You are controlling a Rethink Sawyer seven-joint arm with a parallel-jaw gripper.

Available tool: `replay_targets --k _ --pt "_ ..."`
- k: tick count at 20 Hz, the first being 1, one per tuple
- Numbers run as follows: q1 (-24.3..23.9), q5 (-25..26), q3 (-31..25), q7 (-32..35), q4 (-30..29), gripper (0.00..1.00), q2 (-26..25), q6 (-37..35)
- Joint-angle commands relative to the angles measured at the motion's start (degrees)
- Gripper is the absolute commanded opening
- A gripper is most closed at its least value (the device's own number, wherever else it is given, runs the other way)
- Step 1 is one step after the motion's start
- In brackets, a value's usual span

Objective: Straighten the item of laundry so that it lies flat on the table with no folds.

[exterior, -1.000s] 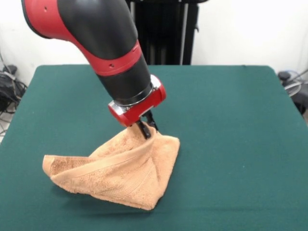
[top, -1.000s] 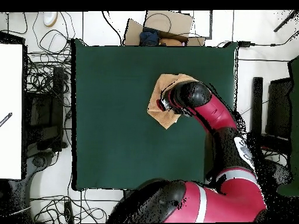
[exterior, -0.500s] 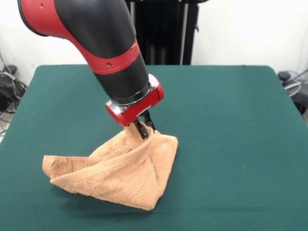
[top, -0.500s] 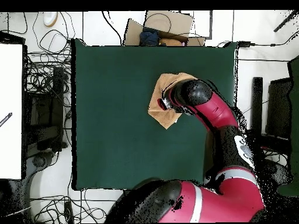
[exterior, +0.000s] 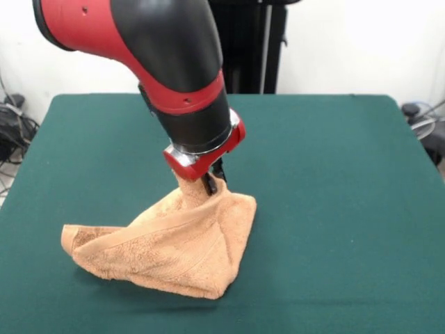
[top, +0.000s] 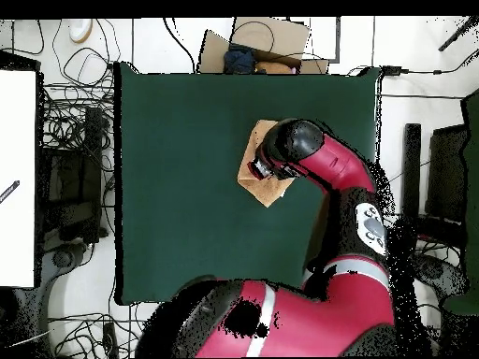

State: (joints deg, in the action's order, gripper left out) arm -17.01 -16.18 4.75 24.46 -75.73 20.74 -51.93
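Note:
The light orange-tan towel (exterior: 174,250) lies bunched and folded on the dark green table (exterior: 334,209), at the near left in the front view. One part of it is pulled up into a peak. My gripper (exterior: 211,184) is shut on that peak and holds it above the table. The rest of the towel drapes down to the cloth, with a band stripe running along the raised fold. In the overhead view the towel (top: 266,186) shows at the table's (top: 187,187) upper right, mostly covered by the arm, and my gripper (top: 255,170) is over it.
Tangled cables (top: 70,112) and equipment lie on the floor at the left of the overhead view. A cardboard box (top: 267,42) sits beyond the table's top edge. The arm's pedestal column (exterior: 240,45) stands behind the table.
The arm has swung over, and the gripper has turned slightly with the towel's peak still in it. The towel's draped part has shifted a little.

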Motion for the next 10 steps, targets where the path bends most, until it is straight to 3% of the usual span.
replay_targets --k 1,10 --pt "3.35 4.07 4.23 22.19 6.02 0.00 -5.21 -11.07" --pt "4.37 4.43 5.46 20.10 8.80 0.00 -5.47 -16.32"
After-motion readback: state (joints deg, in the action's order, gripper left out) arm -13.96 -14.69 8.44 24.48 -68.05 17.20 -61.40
